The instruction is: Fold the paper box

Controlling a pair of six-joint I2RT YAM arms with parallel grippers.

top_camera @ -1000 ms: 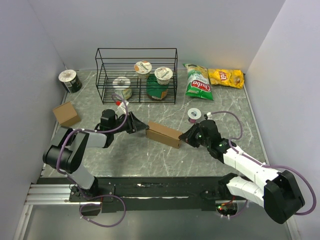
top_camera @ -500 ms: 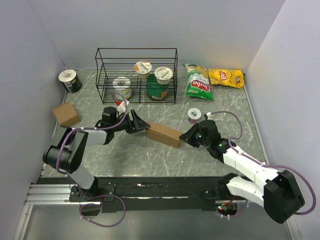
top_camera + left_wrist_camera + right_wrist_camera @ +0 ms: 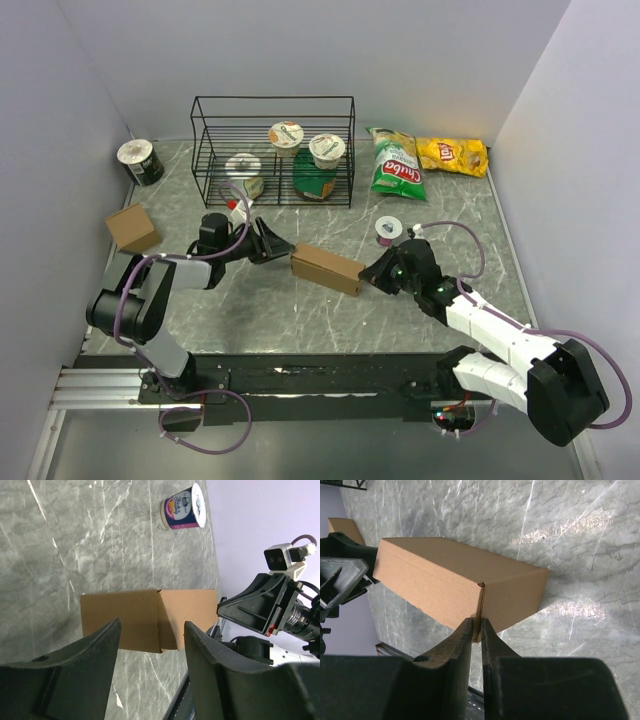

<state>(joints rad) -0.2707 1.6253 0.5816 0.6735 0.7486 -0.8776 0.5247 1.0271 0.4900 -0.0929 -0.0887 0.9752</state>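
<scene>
The oblong plain brown cardboard paper box lies on the table on the near side of the black wire rack, long axis across, its right end nipped by the narrow right pincer, its left end just beyond the wide left pincer.

The yellow crisp bag carries the red Lay's logo. The green bag beside it shows a white script word beginning "Ch", otherwise unclear. The yogurt cup's print is too small to read.
</scene>
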